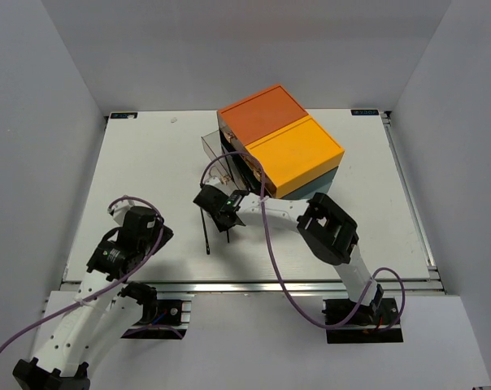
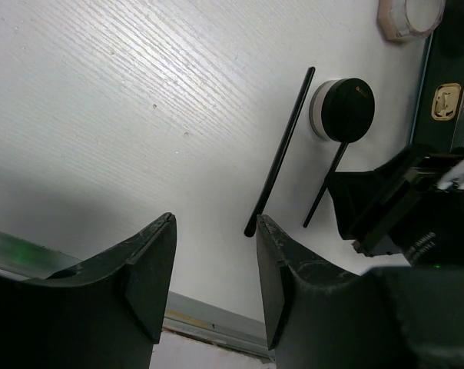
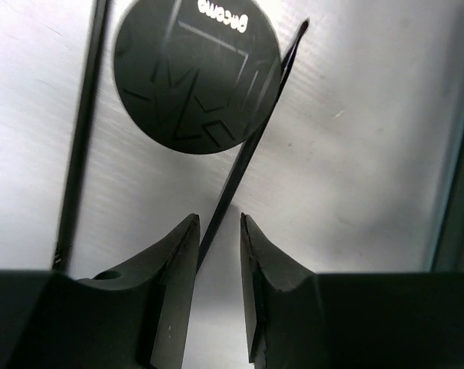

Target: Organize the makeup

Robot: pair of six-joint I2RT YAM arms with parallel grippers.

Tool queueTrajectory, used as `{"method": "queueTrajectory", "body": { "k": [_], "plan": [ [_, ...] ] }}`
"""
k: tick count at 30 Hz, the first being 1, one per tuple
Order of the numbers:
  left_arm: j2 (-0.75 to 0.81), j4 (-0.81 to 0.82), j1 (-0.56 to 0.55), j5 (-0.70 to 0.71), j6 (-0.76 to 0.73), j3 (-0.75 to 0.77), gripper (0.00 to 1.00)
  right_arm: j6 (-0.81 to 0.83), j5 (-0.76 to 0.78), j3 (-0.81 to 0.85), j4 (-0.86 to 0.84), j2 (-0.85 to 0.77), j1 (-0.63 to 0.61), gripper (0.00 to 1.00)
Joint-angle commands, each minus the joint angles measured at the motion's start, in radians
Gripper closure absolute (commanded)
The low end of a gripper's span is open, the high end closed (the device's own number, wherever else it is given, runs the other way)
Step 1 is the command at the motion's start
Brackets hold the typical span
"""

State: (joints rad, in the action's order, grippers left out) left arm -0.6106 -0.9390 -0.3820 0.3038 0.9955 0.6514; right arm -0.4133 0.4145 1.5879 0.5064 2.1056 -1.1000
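Observation:
Two thin black sticks lie side by side on the white table. My right gripper (image 3: 219, 219) is open, low over the table, and straddles the near end of one stick (image 3: 251, 142), which leans toward its left finger. The round black compact (image 3: 197, 73) lies just beyond the fingertips, and the other stick (image 3: 82, 131) lies to its left. In the left wrist view I see the long stick (image 2: 282, 150), the shorter one (image 2: 324, 192), the compact (image 2: 341, 110) and a round pinkish jar (image 2: 409, 15). My left gripper (image 2: 214, 223) is open and empty, near the table's front edge. In the top view the right gripper (image 1: 215, 213) hides the compact.
The orange, yellow and teal drawer box (image 1: 282, 150) stands at mid-table right behind my right gripper, with a clear drawer (image 1: 215, 154) pulled out on its left side. Its dark front with a gold latch (image 2: 447, 100) shows in the left wrist view.

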Motion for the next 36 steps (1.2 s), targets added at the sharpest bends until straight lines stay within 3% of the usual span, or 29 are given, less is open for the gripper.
{"method": "queueTrajectory", "body": {
  "k": [1, 8, 21, 31, 34, 36],
  "plan": [
    [0.009, -0.006, -0.003, 0.02, -0.003, 0.007, 0.44, -0.024, -0.002, 0.041, 0.024, 0.036, -0.001, 0.66],
    [0.012, 0.0, -0.003, 0.02, -0.004, -0.002, 0.44, -0.035, -0.022, 0.023, 0.021, 0.051, 0.006, 0.67],
    [0.022, -0.021, -0.005, 0.041, -0.006, 0.007, 0.44, -0.065, -0.171, -0.046, 0.029, 0.071, 0.022, 0.82],
    [0.006, 0.002, -0.003, 0.038, -0.024, 0.01, 0.44, 0.04, -0.155, -0.074, 0.038, 0.045, 0.04, 0.87],
    [-0.001, 0.014, -0.005, 0.032, -0.032, 0.01, 0.44, 0.082, -0.158, -0.103, 0.041, 0.036, 0.066, 0.91],
    [-0.003, 0.02, -0.005, 0.029, -0.034, 0.01, 0.44, 0.105, -0.166, -0.124, 0.046, 0.034, 0.084, 0.99]
  ]
}}
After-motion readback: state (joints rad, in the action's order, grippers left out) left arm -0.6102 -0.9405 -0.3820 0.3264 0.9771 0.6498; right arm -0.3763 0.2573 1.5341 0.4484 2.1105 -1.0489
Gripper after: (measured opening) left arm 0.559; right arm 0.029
